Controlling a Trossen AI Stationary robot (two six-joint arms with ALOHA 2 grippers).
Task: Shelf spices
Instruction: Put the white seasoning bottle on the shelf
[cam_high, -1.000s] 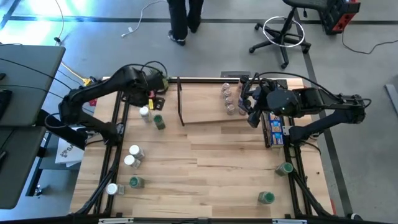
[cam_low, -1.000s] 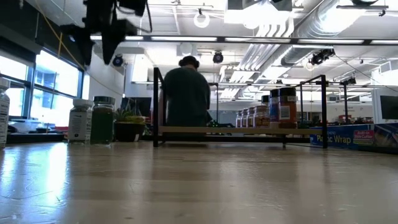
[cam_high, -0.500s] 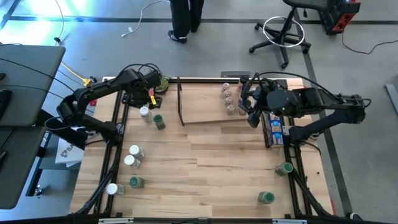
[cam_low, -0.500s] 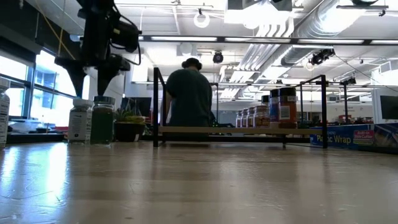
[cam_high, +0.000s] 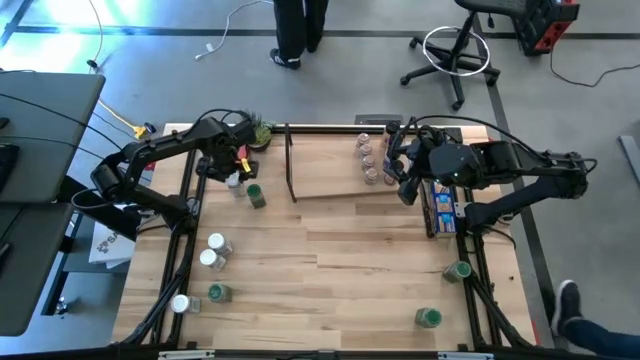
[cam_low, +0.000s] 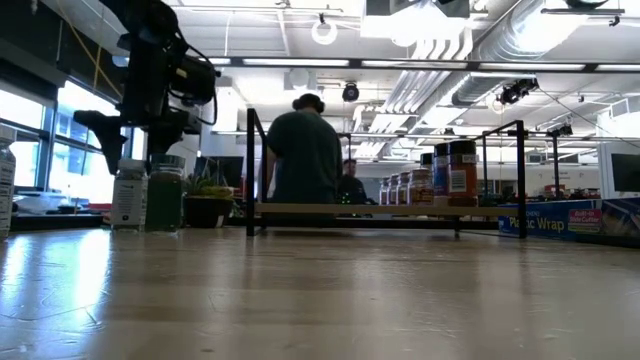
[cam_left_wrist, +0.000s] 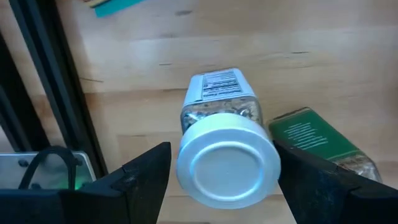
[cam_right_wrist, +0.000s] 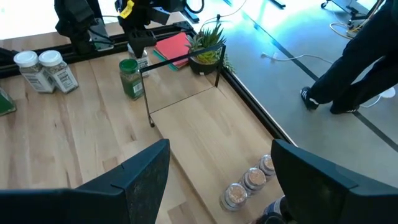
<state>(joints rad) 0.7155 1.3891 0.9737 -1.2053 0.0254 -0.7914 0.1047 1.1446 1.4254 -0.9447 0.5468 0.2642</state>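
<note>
A spice jar with a white cap (cam_left_wrist: 227, 163) stands upright on the table at the far left, next to a green-capped jar (cam_left_wrist: 317, 137). My left gripper (cam_left_wrist: 221, 144) points straight down over it, open, one finger on each side of the cap and touching nothing. The low view shows this gripper (cam_low: 145, 148) just above both jars (cam_low: 130, 195). The shelf (cam_high: 330, 185) stands at the far middle, with several jars (cam_high: 368, 160) at its right end. My right gripper (cam_high: 403, 165) hangs open above that end.
Loose jars stand at the near left (cam_high: 215, 250), (cam_high: 180, 303), (cam_high: 218, 293) and near right (cam_high: 457, 270), (cam_high: 429, 317). A blue box (cam_high: 440, 205) lies right of the shelf. A potted plant (cam_high: 260, 130) stands at the far left. A person (cam_low: 300, 155) stands beyond the table.
My left gripper has come down and toward the table's near edge, from above the plant corner to the white-capped jar. Its fingers now straddle the cap. The jar has stayed where it was.
</note>
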